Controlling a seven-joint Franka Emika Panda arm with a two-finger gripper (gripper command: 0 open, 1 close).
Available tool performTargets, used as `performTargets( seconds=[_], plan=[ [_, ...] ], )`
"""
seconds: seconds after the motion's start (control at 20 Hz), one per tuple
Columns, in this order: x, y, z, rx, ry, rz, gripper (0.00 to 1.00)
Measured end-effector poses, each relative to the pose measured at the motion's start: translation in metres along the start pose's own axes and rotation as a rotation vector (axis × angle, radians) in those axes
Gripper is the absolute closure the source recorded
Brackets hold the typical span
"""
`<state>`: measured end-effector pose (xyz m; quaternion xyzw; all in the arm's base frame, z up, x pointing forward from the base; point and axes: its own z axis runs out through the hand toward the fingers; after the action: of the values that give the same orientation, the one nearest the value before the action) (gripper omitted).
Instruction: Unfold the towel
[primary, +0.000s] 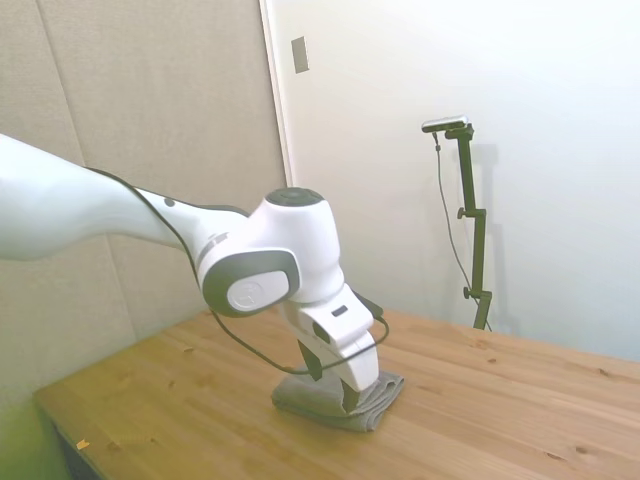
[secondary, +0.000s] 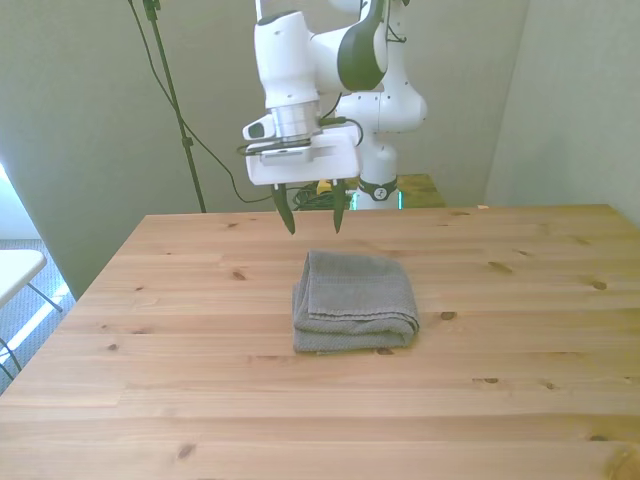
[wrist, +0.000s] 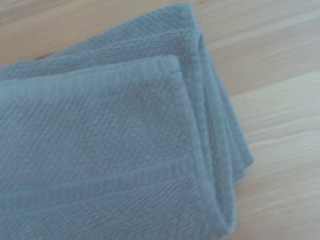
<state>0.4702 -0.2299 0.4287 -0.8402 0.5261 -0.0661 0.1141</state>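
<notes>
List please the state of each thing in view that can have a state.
Grey towel: folded in layers, flat on the table, not gripped.
Gripper: open, empty, fingers pointing down, above the towel's far edge.
Wooden table: bears only the towel.

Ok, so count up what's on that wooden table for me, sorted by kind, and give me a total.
Folded grey terry cloth towel: 1
Total on the wooden table: 1
The white arm's two-finger claw hangs open above the towel's far edge and is not counted.
</notes>
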Motion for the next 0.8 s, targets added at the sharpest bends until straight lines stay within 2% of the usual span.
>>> performTargets(
  seconds=[0.35, 0.55, 0.6, 0.8],
  plan=[
    [0.020, -0.005, 0.026, 0.107, -0.072, -0.066, 0.00],
    [0.017, -0.008, 0.038, 0.121, -0.102, -0.097, 0.00],
    [0.016, -0.008, 0.040, 0.121, -0.109, -0.101, 1.00],
    [0.013, -0.007, 0.046, 0.131, -0.147, -0.117, 1.00]
  ],
)
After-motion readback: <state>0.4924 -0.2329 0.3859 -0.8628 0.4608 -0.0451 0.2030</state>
